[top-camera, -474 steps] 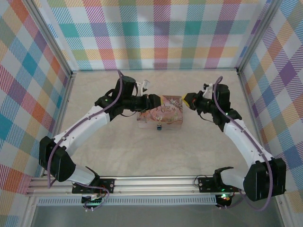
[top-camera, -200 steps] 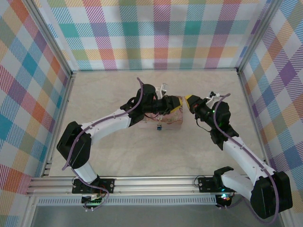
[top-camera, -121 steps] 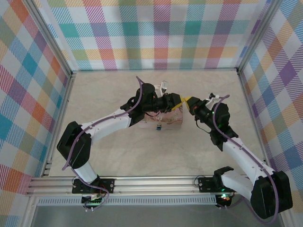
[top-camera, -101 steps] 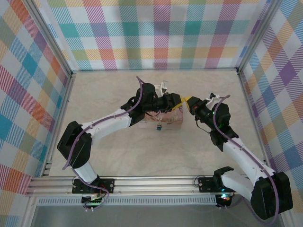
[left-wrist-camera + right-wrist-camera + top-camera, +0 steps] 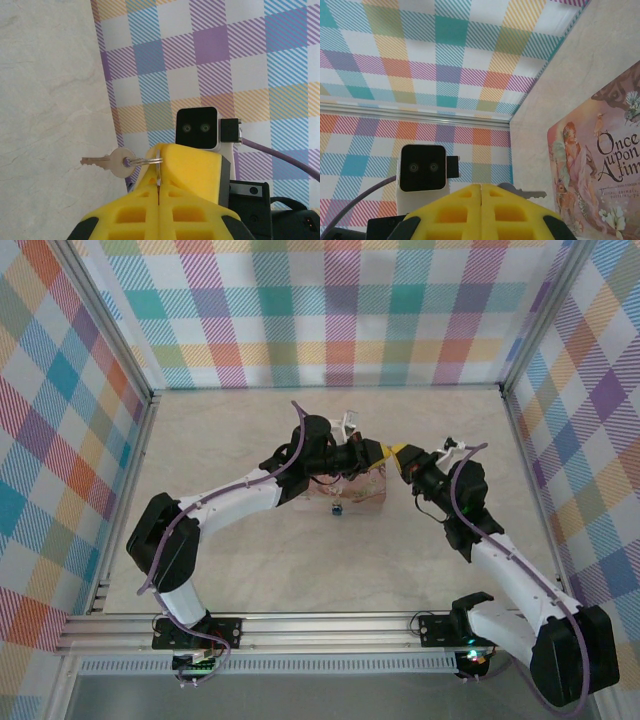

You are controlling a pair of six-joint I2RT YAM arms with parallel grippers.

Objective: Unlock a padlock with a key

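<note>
My left gripper [image 5: 158, 197] is clenched, yellow fingers pressed flat together and pinching the ring of the key [image 5: 114, 162], which sticks out sideways to the left at mid-frame in the left wrist view. My right gripper [image 5: 480, 194] is closed too, tips nearly meeting the left's near the center of the top view, by the upper right of the pink tin [image 5: 352, 492]; can't tell if it grips anything. The padlock [image 5: 337, 510] sits at the tin's lower edge, just below center, apart from both grippers.
</note>
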